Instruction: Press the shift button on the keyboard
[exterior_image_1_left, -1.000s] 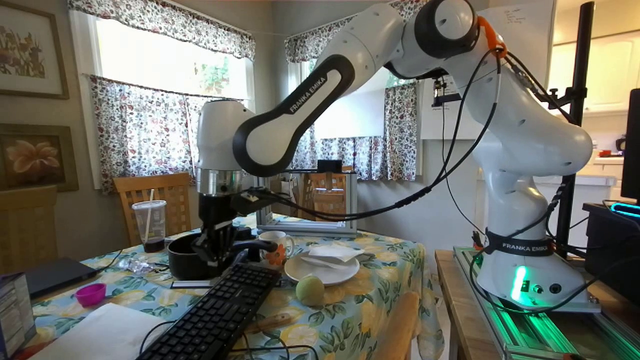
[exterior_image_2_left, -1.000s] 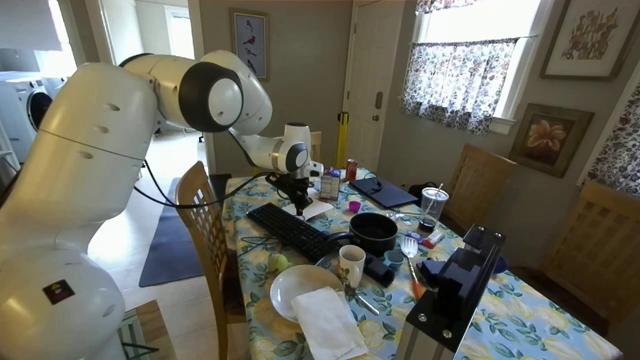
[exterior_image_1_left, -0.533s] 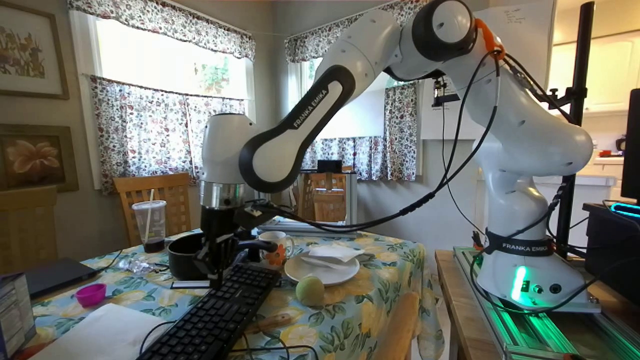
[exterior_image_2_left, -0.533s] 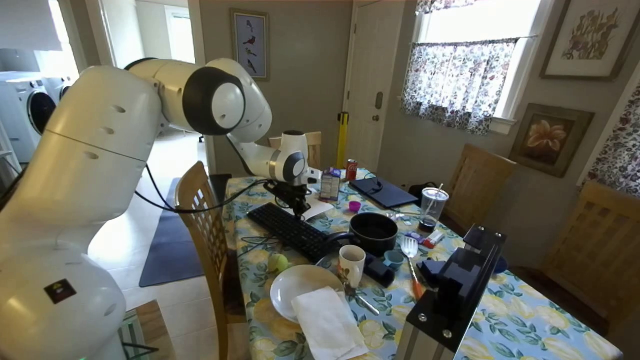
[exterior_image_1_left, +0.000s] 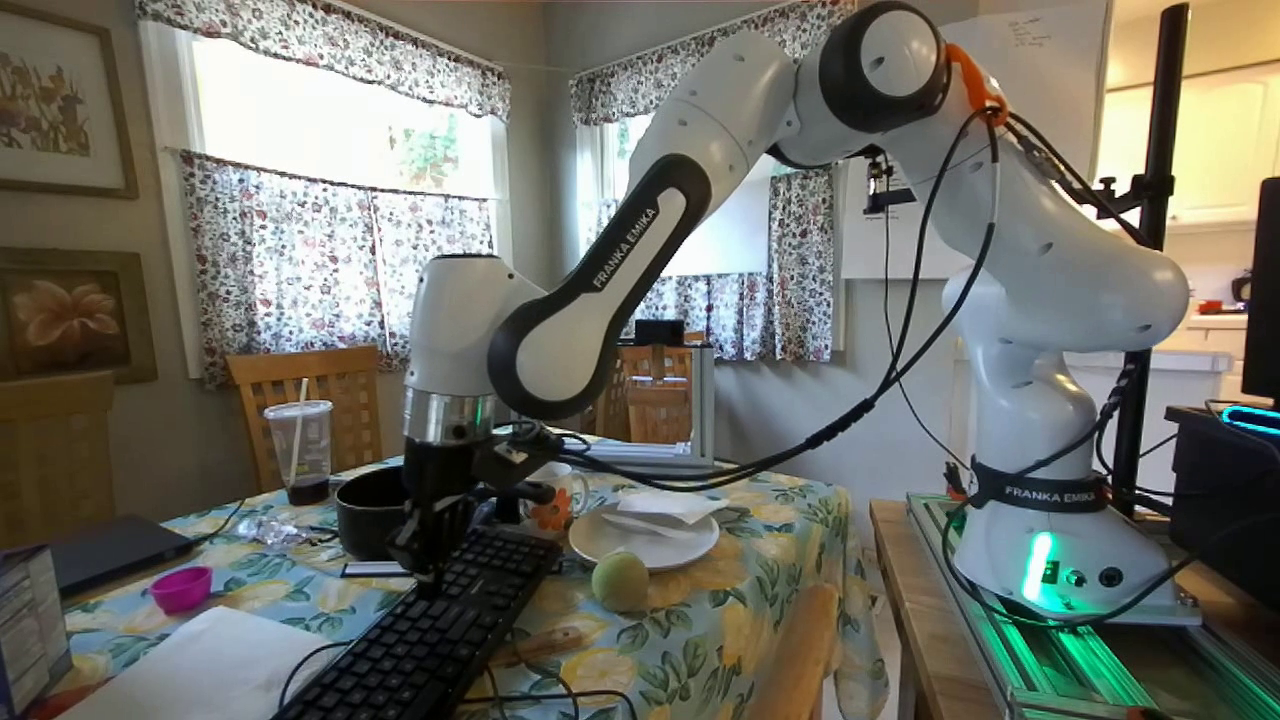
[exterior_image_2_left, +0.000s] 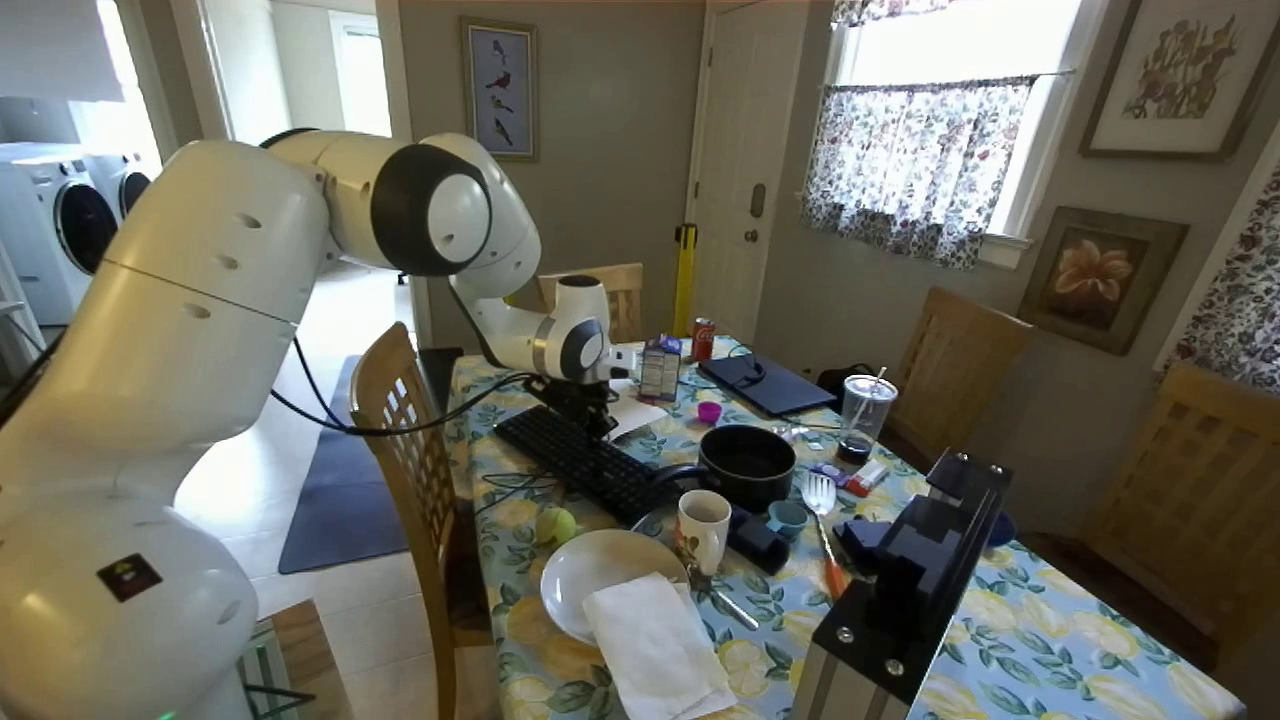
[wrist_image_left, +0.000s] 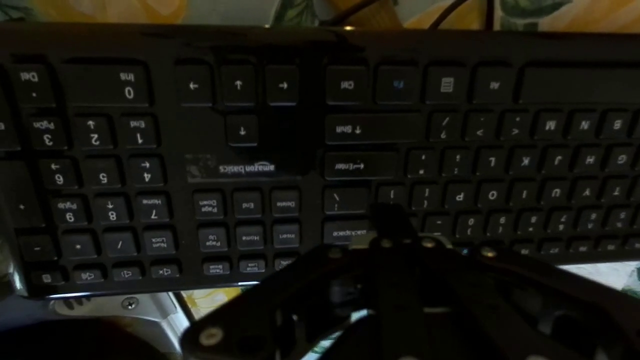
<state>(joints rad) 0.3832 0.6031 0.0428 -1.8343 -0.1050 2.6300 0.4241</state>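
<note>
The robot arm (exterior_image_1_left: 740, 100) is big, white and shiny, with fat round joints (exterior_image_1_left: 545, 355), a black ring (exterior_image_1_left: 840, 72) around one round white cap (exterior_image_1_left: 900, 60), and FRANKA EMIKA in white letters on a black stripe (exterior_image_1_left: 625, 250) and on the black band (exterior_image_1_left: 1040, 480) over its base (exterior_image_1_left: 1070, 570), where a green light (exterior_image_1_left: 1042, 556) glows. Black cables (exterior_image_1_left: 828, 432) run from an orange piece (exterior_image_1_left: 972, 78) down toward the gripper (wrist_image_left: 392, 215), which is all black and bony with little round screws (wrist_image_left: 210, 335), and a shiny silver ring (exterior_image_1_left: 448, 420) sits just above it. I can also see a dark square sticker (exterior_image_2_left: 129, 577) with a dab of colour, too small to read.
</note>
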